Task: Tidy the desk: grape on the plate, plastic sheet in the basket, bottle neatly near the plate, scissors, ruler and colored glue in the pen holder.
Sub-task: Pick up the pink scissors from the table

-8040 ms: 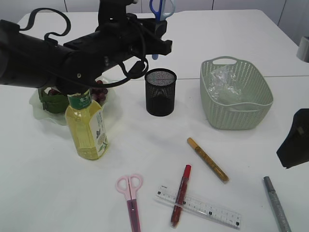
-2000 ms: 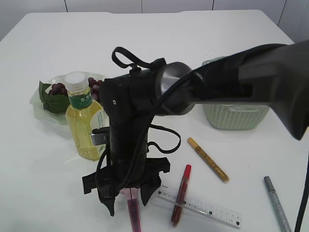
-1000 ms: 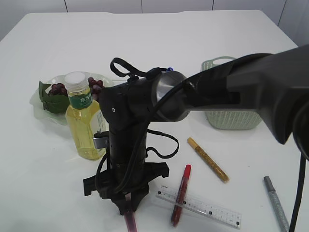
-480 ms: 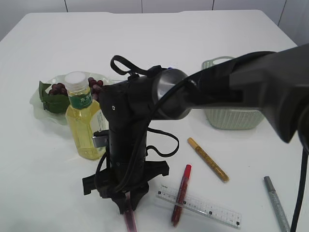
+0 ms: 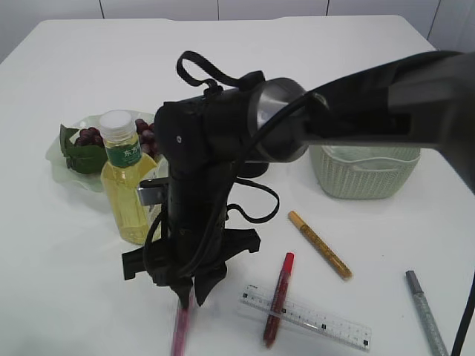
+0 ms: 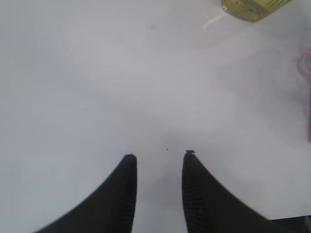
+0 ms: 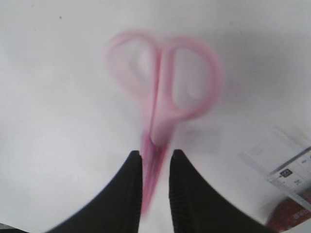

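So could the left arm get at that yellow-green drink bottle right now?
Probably yes. The left gripper hangs open over bare white table, holding nothing, and the yellow-green drink bottle stands just ahead with nothing between. Only the right arm, busy with the pink scissors, crowds nearby.

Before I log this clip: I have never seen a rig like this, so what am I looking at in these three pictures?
This is a two-armed table robot. The wide picture is from a camera facing the white table. The other two come from cameras on each wrist, looking past the gripper's fingers.

The right gripper is closed on the blades of pink scissors. The left gripper is open over bare table, holding nothing.

Also on the table: a bottle, a plate with grapes, a green basket, a ruler under a red glue pen, and gold and silver pens.
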You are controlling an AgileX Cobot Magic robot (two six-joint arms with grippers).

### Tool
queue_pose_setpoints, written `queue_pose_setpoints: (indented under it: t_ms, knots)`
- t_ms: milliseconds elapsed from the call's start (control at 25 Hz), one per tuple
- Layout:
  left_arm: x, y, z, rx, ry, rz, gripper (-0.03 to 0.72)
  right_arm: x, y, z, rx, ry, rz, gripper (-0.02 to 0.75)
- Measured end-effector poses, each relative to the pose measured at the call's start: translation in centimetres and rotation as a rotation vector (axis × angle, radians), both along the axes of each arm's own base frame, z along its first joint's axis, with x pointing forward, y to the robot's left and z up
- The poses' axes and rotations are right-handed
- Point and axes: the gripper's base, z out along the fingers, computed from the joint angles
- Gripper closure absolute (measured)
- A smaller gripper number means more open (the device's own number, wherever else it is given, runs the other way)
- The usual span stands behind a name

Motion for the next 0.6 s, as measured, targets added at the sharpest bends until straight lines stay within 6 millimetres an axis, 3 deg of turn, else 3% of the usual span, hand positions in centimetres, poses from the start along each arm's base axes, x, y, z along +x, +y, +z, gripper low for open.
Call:
queue_pose_setpoints:
  t_ms: [160,400,600]
  knots:
    - [0.0,0.0,0.0,0.000,0.000,0.000,0.449,0.8,-0.9,1.8,0.035,-0.027,-0.017,0.617]
    - [0.1,0.0,0.0,0.000,-0.007,-0.001,0.449,3.0,-3.9,5.1,0.109,-0.068,-0.069,0.617]
    - [0.2,0.0,0.1,-0.004,-0.020,-0.001,0.449,1.8,-2.8,5.1,0.080,-0.070,-0.036,0.592]
